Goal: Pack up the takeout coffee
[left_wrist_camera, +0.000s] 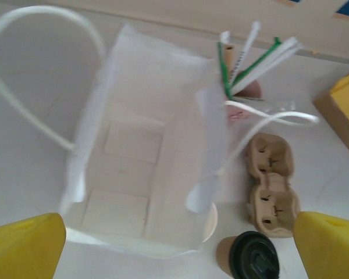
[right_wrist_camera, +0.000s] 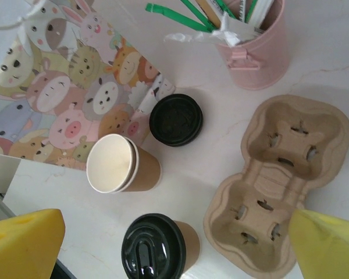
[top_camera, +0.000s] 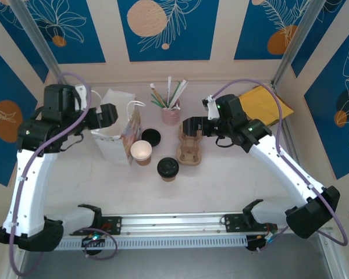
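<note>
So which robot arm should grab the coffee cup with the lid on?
Probably the right one. Its open end effector hangs near the takeout coffee, only the cup carrier between. The left end effector hangs at the bag, farther away.

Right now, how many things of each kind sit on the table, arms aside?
Brown paper cups: 3 (takeout coffee, two nested open cups)
Loose black lid: 1
Pulp cup carrier: 1
Paper bag: 1
Pink pot of stirrers: 1
Yellow envelope: 1
Cardboard box: 1
Total: 9
</note>
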Tool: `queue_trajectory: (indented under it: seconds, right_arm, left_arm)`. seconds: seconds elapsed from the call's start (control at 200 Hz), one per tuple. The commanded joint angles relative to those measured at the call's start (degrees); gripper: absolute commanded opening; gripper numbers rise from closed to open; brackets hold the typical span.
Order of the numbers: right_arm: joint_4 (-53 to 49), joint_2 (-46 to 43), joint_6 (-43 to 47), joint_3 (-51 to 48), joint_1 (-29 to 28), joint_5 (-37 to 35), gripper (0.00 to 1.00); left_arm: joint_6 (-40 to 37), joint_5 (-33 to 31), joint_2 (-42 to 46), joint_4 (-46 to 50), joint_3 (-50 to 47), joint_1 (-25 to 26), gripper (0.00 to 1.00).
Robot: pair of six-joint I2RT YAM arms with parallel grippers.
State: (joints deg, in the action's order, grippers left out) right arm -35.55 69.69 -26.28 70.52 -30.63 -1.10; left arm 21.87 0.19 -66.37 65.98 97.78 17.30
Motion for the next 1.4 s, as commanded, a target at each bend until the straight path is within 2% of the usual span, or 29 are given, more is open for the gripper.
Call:
queue_trajectory:
  seconds: [0.0,0.165,0.305,0.605,0.745,0.87,0.98,1.115,1.175,1.315,1.355,1.39]
  right_arm:
    - [-1.17,-2.54,-1.16,-2.46,0.02,-2.10,0.99]
    - [-2.72,-6.52,-2.93,-7.05,1.32,-4.69,0.99]
    - [-4.11,-11.51,-4.33,-11.90,2.73,-6.98,0.99]
    - [-9.47,-22.28,-8.51,-19.31,7.01,-9.94,0.99]
    - [-11.99,-27.40,-11.94,-22.71,8.77,-8.65,0.99]
    - [-13.67,-32.86,-14.27,-25.89,9.52,-7.90,0.99]
    - [-15.41,-35.81,-14.74,-26.82,9.85,-8.58,0.99]
    - [-15.88,-37.20,-15.03,-26.88,9.89,-8.66,0.99]
    - [-15.55,-37.09,-14.81,-26.88,9.81,-8.35,0.99]
    - [-15.29,-36.93,-13.98,-26.84,9.97,-8.00,0.99]
    - [-15.17,-36.94,-13.78,-26.89,9.97,-7.81,0.99]
    - [-15.06,-36.99,-13.71,-26.93,10.05,-7.69,0.99]
  left_arm:
    - [3.84,-5.63,-2.05,-2.93,0.47,7.33,1.00]
    - [7.36,-11.05,-6.87,-6.24,0.69,19.09,1.00]
    - [9.75,-13.14,-12.70,-8.53,1.35,27.36,1.00]
    - [12.95,-13.27,-28.51,-10.23,6.77,35.93,1.00]
    - [15.56,-9.31,-35.31,-12.51,8.50,36.83,1.00]
    - [17.84,-7.84,-42.17,-9.85,12.51,36.84,1.00]
    - [18.98,-8.51,-48.67,-4.28,18.43,36.84,0.90]
    - [19.44,-9.41,-56.61,1.55,26.20,36.71,0.84]
    - [19.53,-8.89,-59.54,2.93,28.78,36.50,0.75]
    - [18.93,-6.78,-64.59,3.88,31.97,35.60,0.66]
    - [18.75,-5.99,-65.78,4.06,32.49,35.21,0.57]
    - [18.70,-5.46,-66.79,4.31,33.01,35.00,0.54]
